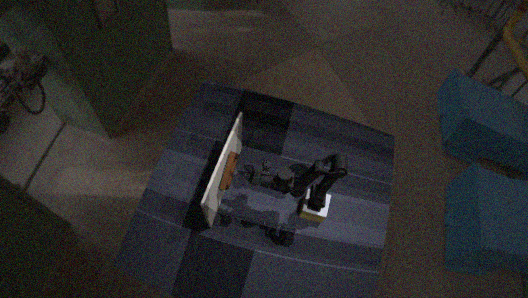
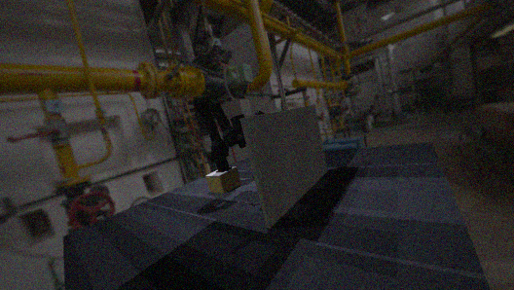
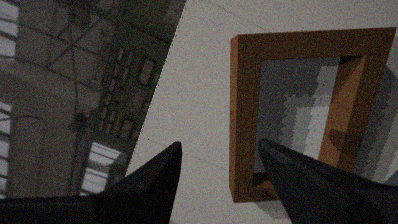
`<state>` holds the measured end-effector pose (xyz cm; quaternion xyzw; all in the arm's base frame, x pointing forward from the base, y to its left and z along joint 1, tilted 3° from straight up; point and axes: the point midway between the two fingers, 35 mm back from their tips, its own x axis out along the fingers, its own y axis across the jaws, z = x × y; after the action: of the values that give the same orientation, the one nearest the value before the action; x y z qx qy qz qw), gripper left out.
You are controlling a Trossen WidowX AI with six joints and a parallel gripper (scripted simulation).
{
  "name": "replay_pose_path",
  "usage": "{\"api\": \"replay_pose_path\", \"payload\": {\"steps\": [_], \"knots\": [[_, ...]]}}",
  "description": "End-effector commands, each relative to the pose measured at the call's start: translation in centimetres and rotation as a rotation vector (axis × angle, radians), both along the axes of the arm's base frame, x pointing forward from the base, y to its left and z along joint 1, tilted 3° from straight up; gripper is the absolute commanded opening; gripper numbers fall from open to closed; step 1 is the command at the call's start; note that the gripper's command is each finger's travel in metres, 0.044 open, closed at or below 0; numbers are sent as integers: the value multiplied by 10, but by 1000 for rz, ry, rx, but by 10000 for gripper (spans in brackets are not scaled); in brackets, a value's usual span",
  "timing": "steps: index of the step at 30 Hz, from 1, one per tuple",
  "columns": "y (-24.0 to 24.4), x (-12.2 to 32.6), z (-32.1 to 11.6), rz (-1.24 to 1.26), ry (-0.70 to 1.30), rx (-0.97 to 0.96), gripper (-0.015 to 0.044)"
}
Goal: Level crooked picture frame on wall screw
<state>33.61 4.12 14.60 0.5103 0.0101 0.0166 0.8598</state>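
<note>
The brown picture frame point(image 1: 229, 171) point(image 3: 244, 120) hangs on the pale upright wall panel point(image 1: 214, 199) point(image 2: 287, 156) point(image 3: 200, 65). In the wrist view its top bar slopes slightly, but that view is itself tilted, so I cannot tell how level it hangs. The screw and notched strip are hidden. My gripper point(image 1: 248, 173) point(image 3: 219, 146) is open and empty, in front of the panel with a gap to the frame in the top view. In the wrist view one fingertip overlaps the frame's opening, the other bare panel; the frame's left bar shows between them.
The arm stands on a yellowish block with a white top point(image 1: 314, 217) point(image 2: 223, 183), on a dark blue patterned table point(image 1: 325, 265) point(image 2: 399, 204). The panel hides the frame in the exterior view. Blue boxes point(image 1: 487, 125) stand beyond the table.
</note>
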Motion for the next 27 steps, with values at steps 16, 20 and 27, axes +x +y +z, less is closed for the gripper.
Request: {"api": "replay_pose_path", "payload": {"steps": [16,20,27], "knots": [[-3,17,-29,0,8,-8,260],[-3,17,-29,0,8,-8,260],[-3,18,-29,0,8,-8,260]]}}
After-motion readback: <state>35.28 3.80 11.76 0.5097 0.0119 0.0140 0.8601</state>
